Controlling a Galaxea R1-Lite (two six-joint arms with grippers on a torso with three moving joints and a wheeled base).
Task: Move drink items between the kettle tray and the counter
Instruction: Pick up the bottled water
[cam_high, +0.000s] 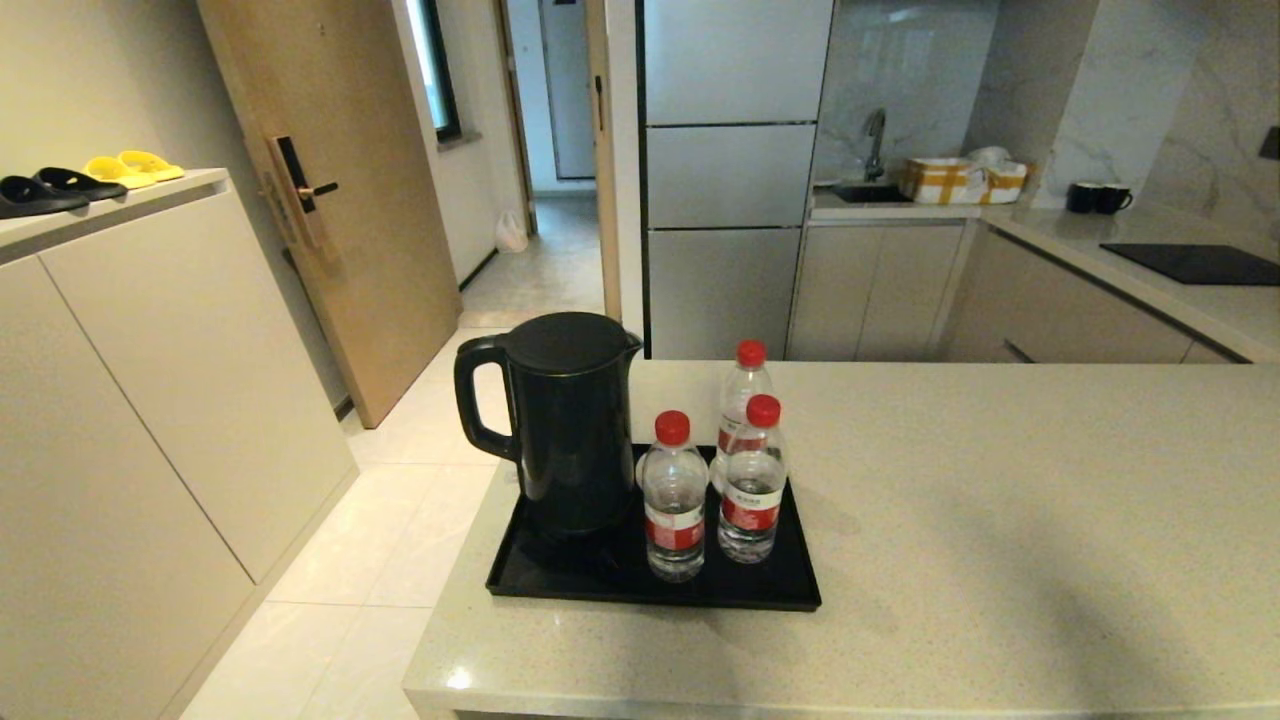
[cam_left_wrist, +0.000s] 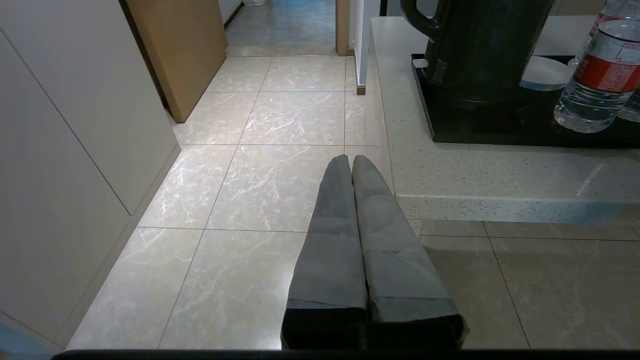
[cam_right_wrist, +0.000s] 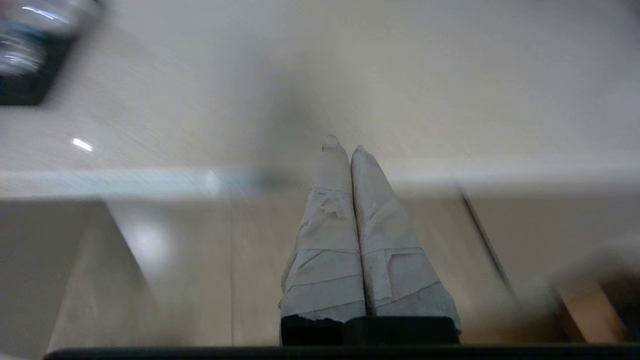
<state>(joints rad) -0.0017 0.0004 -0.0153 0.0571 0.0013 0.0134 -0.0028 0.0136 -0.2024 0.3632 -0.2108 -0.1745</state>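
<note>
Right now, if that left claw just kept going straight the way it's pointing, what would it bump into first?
Probably the tiled floor. The left gripper, fingers shut, hangs off the counter's edge and points beside it; kettle tray and kettle sit off that line. Depth is uncertain.

Left gripper (cam_left_wrist: 351, 159) hung low off the counter (cam_left_wrist: 480, 170), past its left front corner, fingers pressed together, empty. Right gripper (cam_right_wrist: 345, 145) sat at the counter's front edge, taped fingers together, holding nothing.

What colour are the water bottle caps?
Red, on all three water bottles standing on the kettle tray; clearest in the head view.
</note>
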